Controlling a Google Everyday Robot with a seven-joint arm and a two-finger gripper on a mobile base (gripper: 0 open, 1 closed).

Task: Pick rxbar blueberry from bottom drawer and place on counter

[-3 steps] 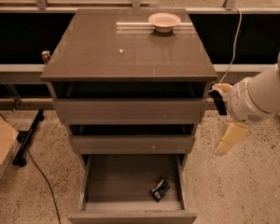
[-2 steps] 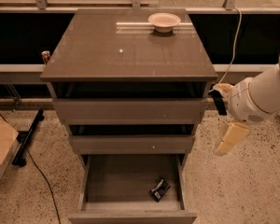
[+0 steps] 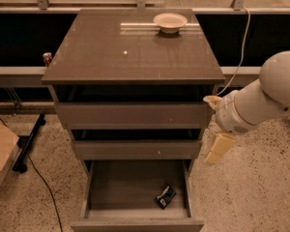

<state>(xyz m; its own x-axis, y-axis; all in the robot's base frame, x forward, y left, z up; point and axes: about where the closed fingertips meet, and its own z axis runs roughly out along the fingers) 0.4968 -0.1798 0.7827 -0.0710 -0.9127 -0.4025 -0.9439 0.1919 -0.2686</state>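
The lowest of three grey-brown cabinet drawers, a wide shallow tray (image 3: 99,187), stands pulled well out over the speckled floor (image 3: 251,192). The small flat snack bar in a dark wrapper with white lettering (image 3: 165,196) lies tilted on the drawer's bottom, in its right front part, near the right wall and apart from it. At the left edge sits a brown cardboard box (image 3: 0,151), with a black cable (image 3: 43,182) trailing across the floor beside it. Right of the cabinet, level with the middle drawer (image 3: 135,150), hangs the white arm's two-finger gripper (image 3: 210,129): its pale fingers (image 3: 219,149) are spread apart and hold nothing, well above the bar. Above the top drawer (image 3: 135,115) the glossy grey-brown square counter top (image 3: 116,57) carries a round pale bowl (image 3: 169,21) near its far edge
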